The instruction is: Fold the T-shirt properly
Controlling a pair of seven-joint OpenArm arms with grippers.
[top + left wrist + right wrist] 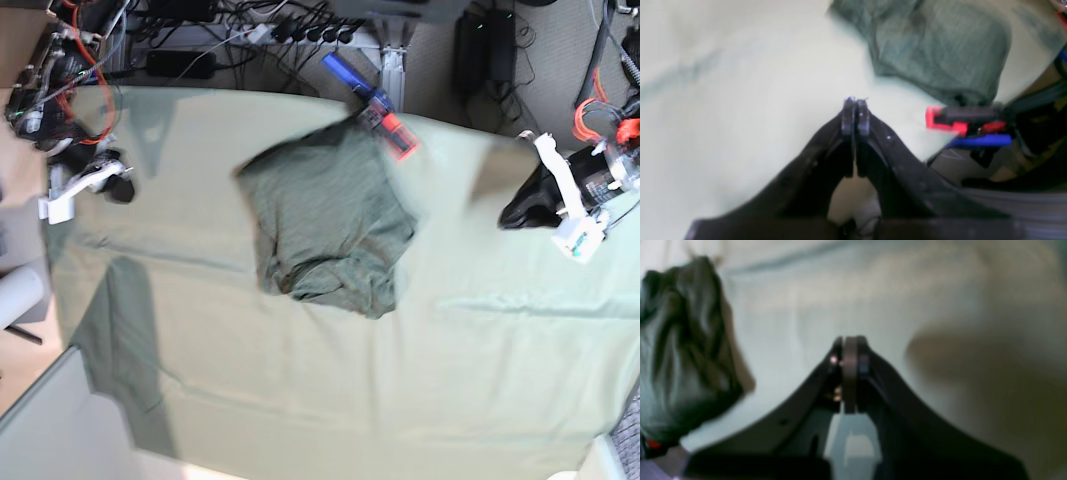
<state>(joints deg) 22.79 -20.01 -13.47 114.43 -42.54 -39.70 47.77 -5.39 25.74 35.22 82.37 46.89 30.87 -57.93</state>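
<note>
A pale mint-green smooth table sheet covers the whole bench, lying mostly flat with a few long creases and arm shadows near the left edge and the far right corner. Beyond the far edge the floor is grey carpet carrying a black power strip with a tangle of cables and a metal frame leg; a blue and red clamp-like tool sits at the far edge of the bench, just beside the garment. The large dark heathered grey-green knit T-shirt lies folded into a rough, compact rectangle on the sheet, near the middle of the far edge, its near side rumpled into thick folds; neither arm touches it. In the left wrist view the shirt shows up and to the right of the fingers, apart from them; in the right wrist view it lies off to the left, blurred. The left gripper hangs over bare sheet near the right edge, jaws pressed together, holding nothing. The right gripper sits by the far left corner, jaws likewise closed and empty.
</note>
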